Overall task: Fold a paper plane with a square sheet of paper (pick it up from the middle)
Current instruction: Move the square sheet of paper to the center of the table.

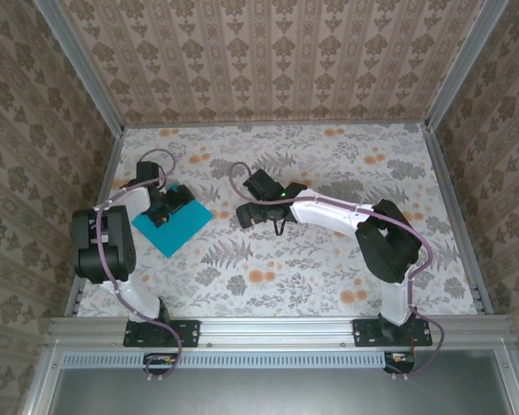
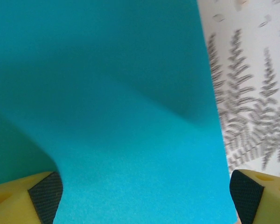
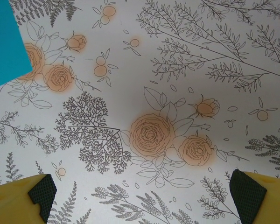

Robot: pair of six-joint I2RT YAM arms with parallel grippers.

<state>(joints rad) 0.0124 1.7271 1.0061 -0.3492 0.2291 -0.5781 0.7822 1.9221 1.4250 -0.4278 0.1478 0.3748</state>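
Observation:
The square sheet of paper (image 1: 175, 228) lies flat on the flowered table at the left, turned like a diamond. My left gripper (image 1: 168, 207) is down on its far part. In the left wrist view the teal paper (image 2: 130, 93) spreads between my yellow fingers (image 2: 45, 196), which stand wide apart. The sheet lies flat there, with the gripper's shadows on it, and its right edge runs close to the right finger. My left gripper (image 2: 147, 198) is open. My right gripper (image 1: 249, 213) hovers open over bare table near the middle. A corner of the paper (image 3: 4, 42) shows at its top left.
The flowered tablecloth (image 1: 329, 259) covers the whole table, and bare cloth (image 3: 149, 135) lies under my right gripper (image 3: 142, 198). Patterned walls with metal rails (image 1: 95, 95) close in the left, far and right sides. A metal rail (image 1: 268, 327) carries the arm bases along the near edge.

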